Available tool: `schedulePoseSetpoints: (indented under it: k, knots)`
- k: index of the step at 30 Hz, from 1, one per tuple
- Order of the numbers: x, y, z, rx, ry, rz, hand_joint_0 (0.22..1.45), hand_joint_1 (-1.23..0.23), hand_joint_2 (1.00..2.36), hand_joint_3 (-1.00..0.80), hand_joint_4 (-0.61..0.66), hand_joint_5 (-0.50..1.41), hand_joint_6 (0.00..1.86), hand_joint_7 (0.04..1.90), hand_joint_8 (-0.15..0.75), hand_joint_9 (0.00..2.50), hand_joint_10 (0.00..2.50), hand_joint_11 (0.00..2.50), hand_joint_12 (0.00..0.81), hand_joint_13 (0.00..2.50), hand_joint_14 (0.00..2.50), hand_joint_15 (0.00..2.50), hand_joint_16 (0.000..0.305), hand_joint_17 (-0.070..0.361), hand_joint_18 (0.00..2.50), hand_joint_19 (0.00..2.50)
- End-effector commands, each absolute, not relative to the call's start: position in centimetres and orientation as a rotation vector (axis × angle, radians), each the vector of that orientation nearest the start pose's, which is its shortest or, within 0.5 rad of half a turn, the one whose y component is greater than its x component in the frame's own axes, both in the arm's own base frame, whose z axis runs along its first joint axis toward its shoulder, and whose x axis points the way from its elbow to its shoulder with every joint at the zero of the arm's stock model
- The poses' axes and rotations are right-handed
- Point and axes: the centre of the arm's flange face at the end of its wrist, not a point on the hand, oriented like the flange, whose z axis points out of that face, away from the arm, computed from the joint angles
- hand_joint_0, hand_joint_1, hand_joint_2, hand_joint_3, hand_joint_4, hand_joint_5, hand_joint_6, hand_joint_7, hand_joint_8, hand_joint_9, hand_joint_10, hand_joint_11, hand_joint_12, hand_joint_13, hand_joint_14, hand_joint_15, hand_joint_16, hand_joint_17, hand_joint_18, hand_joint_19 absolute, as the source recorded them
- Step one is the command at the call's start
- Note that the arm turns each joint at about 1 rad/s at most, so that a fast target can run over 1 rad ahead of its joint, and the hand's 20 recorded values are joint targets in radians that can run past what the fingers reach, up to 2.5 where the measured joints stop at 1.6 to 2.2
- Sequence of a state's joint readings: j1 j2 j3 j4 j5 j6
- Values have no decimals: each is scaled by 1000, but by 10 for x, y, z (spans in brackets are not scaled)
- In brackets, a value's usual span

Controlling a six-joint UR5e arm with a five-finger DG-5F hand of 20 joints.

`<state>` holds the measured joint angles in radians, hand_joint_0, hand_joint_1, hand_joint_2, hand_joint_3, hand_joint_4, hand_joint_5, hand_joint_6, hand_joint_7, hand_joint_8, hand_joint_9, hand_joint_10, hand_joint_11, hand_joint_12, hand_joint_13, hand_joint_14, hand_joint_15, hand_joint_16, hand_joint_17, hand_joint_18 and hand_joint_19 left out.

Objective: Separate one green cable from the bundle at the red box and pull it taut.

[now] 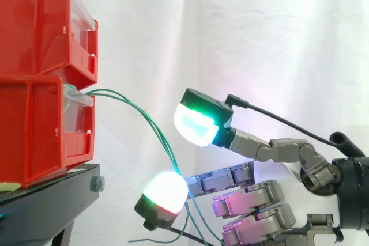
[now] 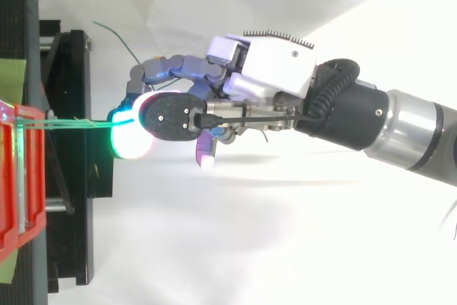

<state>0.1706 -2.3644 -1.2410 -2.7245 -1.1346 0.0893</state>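
Observation:
A bundle of thin green cables (image 1: 151, 124) leaves the front of the lower red bin (image 1: 34, 131) and sags down to the right, slack. The strands pass through the gap between the thumb's green-white pad (image 1: 199, 125) above and a finger's white-red pad (image 1: 164, 194) below, then trail down past the other fingers. My hand (image 1: 248, 200) reaches in from the right with its fingers nearly straight and thumb apart, open, gripping nothing. From above, the cables (image 2: 71, 123) run from the red bin (image 2: 18, 176) straight to the hand (image 2: 271, 76).
A second red bin (image 1: 34, 21) is stacked on the lower one. Both stand on a black stand (image 1: 52, 200) at the left. A loose green cable end (image 2: 114, 37) curls behind the hand. A white curtain is the backdrop.

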Motion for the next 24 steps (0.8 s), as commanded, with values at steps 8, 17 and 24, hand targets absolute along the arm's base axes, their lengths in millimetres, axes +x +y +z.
schedulePoseSetpoints:
  k: [8,17,24]
  knots:
    - [757,-47,180,1423,995,1051,542,-547,1000,-500,87,94,505,1294,203,2046,2500,1566,316,1785,2500,1412,161,121,2327,230]
    - [757,-47,191,1420,976,1064,515,-569,1000,-500,94,89,505,1290,221,2029,2500,1556,332,1772,2500,1361,175,131,2339,201]
    - [755,-54,198,1422,960,1059,514,-573,1000,-500,88,91,505,1290,213,2033,2500,1546,324,1779,2500,1361,171,128,2338,222]
